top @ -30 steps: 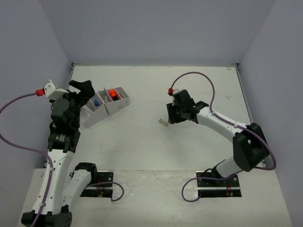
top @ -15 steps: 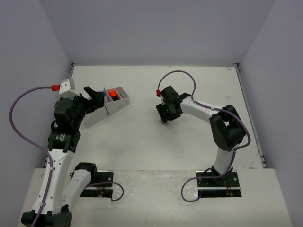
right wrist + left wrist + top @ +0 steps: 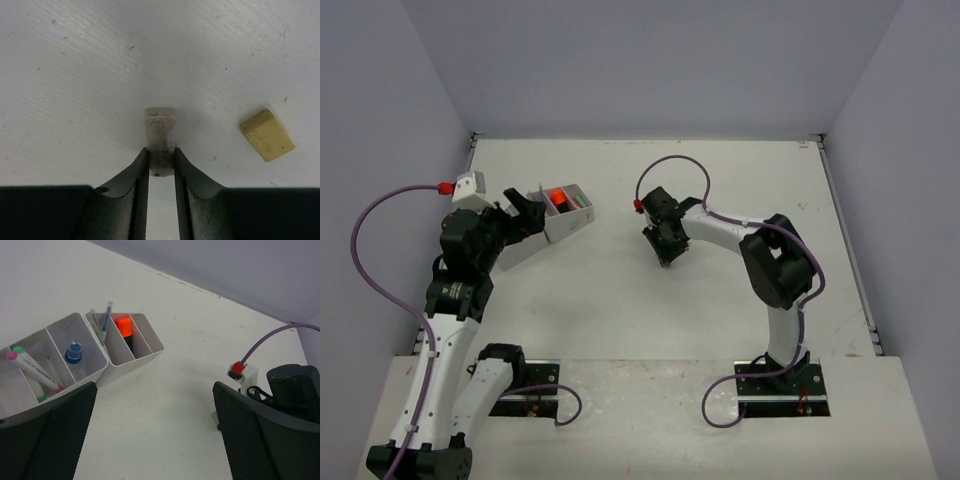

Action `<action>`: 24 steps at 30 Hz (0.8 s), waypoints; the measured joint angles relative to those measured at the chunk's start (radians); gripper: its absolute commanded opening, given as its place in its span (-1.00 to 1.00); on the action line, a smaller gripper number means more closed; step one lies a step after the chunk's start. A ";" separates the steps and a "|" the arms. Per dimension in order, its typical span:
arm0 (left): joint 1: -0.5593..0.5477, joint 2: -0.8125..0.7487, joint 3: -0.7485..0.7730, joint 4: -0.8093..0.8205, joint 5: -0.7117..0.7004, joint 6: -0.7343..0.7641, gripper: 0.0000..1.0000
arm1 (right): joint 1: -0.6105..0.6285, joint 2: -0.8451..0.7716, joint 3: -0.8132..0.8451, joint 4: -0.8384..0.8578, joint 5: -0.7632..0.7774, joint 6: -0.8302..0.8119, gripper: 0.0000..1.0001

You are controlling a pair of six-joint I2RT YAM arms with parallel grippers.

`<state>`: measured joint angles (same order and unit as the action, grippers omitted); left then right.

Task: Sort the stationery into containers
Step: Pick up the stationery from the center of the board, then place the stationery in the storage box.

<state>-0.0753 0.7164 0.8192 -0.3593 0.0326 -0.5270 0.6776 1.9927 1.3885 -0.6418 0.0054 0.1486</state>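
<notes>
My right gripper (image 3: pixel 160 151) is shut on a small whitish block (image 3: pixel 160 122) at table level, near the table's middle in the top view (image 3: pixel 665 247). A tan wedge-shaped piece (image 3: pixel 266 135) lies just to its right. Two white divided trays (image 3: pixel 142 351) (image 3: pixel 57 332) stand side by side at the left, also seen from above (image 3: pixel 568 222). They hold an orange marker (image 3: pixel 124 327), thin pens (image 3: pixel 104 320), a blue-capped marker (image 3: pixel 74 352) and pink and green markers (image 3: pixel 31 368). My left gripper (image 3: pixel 155 440) is open and empty, above the table beside the trays (image 3: pixel 525 212).
The right arm's wrist with its red plug (image 3: pixel 237 370) and purple cable shows at the right of the left wrist view. Grey walls close in the table on the left, back and right.
My right gripper has moved left to the whitish block and shut on it. My left gripper has swung right, over the trays.
</notes>
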 measured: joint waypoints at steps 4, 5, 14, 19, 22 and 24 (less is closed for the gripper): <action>0.000 0.010 -0.018 0.016 0.032 -0.003 1.00 | 0.023 -0.001 0.000 -0.001 0.013 0.005 -1.00; 0.000 0.018 -0.030 0.036 0.061 -0.006 1.00 | 0.028 -0.019 -0.018 0.014 0.005 0.011 -1.00; -0.202 0.270 -0.292 0.546 0.580 -0.222 0.97 | 0.032 -0.657 -0.550 0.573 -0.600 0.142 -1.00; -0.395 0.309 -0.286 0.735 0.695 -0.251 0.80 | 0.015 -0.680 -0.588 0.876 -0.866 0.258 -1.00; -0.411 0.309 -0.280 0.838 0.734 -0.264 0.68 | 0.009 -0.679 -0.633 0.967 -0.949 0.314 -1.00; -0.416 0.310 -0.281 0.896 0.757 -0.282 0.51 | 0.007 -0.679 -0.652 1.003 -0.984 0.343 -1.00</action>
<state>-0.4918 1.0261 0.5387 0.5371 0.7894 -0.8094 0.6844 1.3132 0.7363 0.3607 -0.9783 0.4912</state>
